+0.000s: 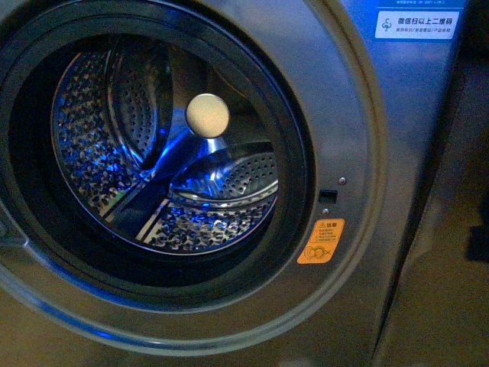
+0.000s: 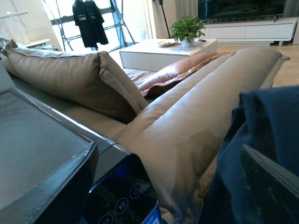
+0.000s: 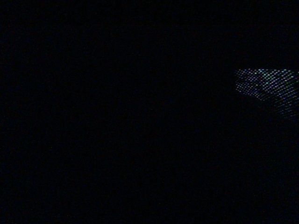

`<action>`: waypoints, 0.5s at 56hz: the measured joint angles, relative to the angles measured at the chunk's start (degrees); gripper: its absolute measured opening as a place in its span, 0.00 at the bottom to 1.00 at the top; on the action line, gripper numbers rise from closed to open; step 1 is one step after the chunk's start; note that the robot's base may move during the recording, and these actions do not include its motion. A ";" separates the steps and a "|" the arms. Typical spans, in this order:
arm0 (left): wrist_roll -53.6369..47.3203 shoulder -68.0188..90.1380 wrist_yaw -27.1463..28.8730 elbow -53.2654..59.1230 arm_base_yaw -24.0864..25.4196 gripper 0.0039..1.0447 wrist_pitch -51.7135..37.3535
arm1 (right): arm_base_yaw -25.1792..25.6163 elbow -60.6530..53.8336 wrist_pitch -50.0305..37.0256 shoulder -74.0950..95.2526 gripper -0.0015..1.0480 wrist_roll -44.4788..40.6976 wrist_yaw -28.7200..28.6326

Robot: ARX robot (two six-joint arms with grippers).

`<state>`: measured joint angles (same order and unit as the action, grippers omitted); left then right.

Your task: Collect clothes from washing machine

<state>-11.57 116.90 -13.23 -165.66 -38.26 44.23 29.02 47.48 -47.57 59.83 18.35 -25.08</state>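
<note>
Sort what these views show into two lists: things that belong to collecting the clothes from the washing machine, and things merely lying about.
Belongs to the job:
washing machine
drum
navy clothes

Just lying about:
sofa
coffee table
potted plant
hanging black shirt

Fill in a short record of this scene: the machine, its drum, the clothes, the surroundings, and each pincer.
Washing machine: grey front-loader, porthole open to view
Drum: perforated steel, lit blue, no garment visible in it
Knob: cream, round, at the drum's back
Sticker: orange, right of the porthole
Clothes: dark navy fabric close to the left wrist camera, outside the drum
Sofa: tan, behind the fabric
Left pincer: dark part beside the fabric; grip cannot be told
Right pincer: not in view; its wrist picture is dark
</note>
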 joint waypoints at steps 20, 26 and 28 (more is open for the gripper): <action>-0.02 0.00 0.00 0.00 0.00 0.81 0.00 | 23.56 12.00 -1.38 10.01 0.08 3.02 -9.01; 0.04 0.00 -0.02 0.00 0.00 0.93 0.00 | 27.71 12.83 1.20 12.00 0.08 2.51 -12.11; 0.04 0.00 -0.02 0.00 0.00 0.98 0.00 | 29.07 12.85 2.75 12.66 0.08 2.14 -13.11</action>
<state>-11.53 116.90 -13.26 -165.66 -38.26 44.23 58.08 60.34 -44.82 72.49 20.49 -38.20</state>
